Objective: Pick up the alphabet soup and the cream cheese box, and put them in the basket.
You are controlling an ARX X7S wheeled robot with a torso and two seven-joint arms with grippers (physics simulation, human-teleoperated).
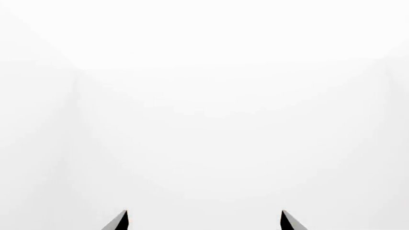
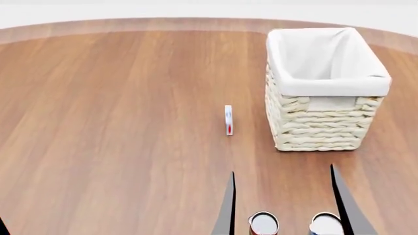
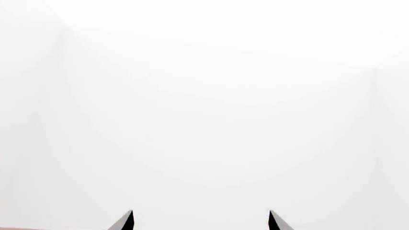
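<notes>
i have the wooden table (image 2: 117, 122) spread under the head camera. the basket (image 2: 323, 115) stands on it, upright, white liner folded over the rim, and i'll use it as my landmark. the right gripper (image 2: 282, 205) sits nearer to me than the basket, its two dark fingers (image 2: 228, 210) pointing toward it with the jaws well apart and nothing between them. two cans (image 2: 263, 223) stand between those fingers at the view's near edge; i cannot read their labels. the cream cheese box (image 2: 228, 120) stands on edge just left of the basket, apart from it. the left gripper (image 1: 204, 220) shows spread tips in its wrist view, against blank white.
</notes>
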